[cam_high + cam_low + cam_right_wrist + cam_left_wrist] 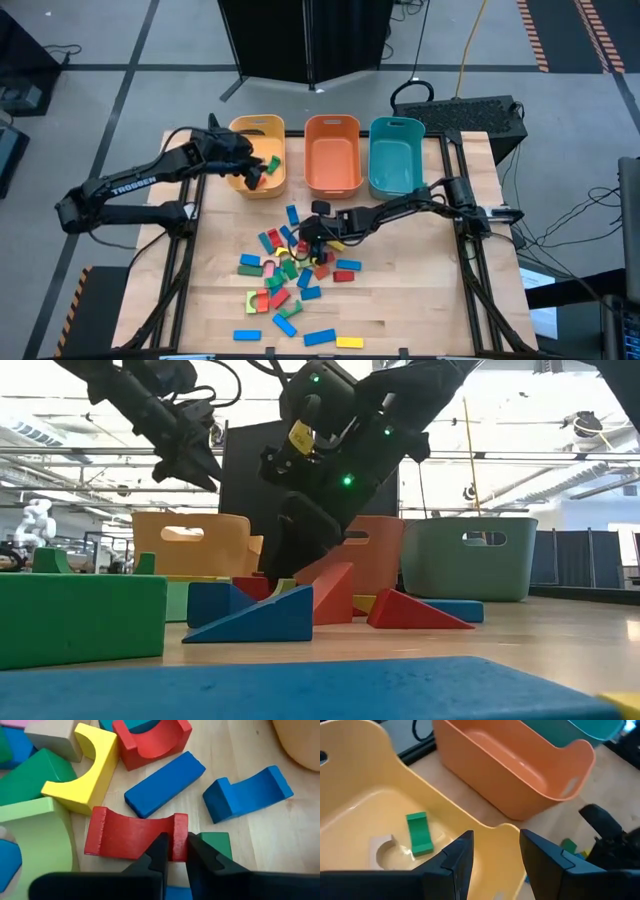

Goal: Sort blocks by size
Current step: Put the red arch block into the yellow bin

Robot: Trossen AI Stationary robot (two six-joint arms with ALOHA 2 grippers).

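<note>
Many small wooden blocks [285, 275] in red, blue, green and yellow lie scattered on the table's middle and near part. My right gripper [313, 232] is down at the far end of the pile, shut on a red arch block [130, 832]. My left gripper [255, 172] hangs open and empty over the near rim of the yellow bin [258, 145]. In the left wrist view a green block [418, 834] and a pale arch block [385, 851] lie on that bin's floor, beyond the open gripper [495, 851]. My right gripper pinches one end post of the red arch block [180, 827] between its two fingers [159, 851]. The fingers come from above, slanting down, and lie across the block's end. The block lies flat among the other blocks; whether it is clear of the table I cannot tell.
An orange bin [333, 150] and a teal bin [397, 155] stand beside the yellow one along the far edge. Around the red arch lie a blue bar [165, 784], a blue curved block [247, 792], a yellow arch [87, 770] and a small green block [216, 845].
</note>
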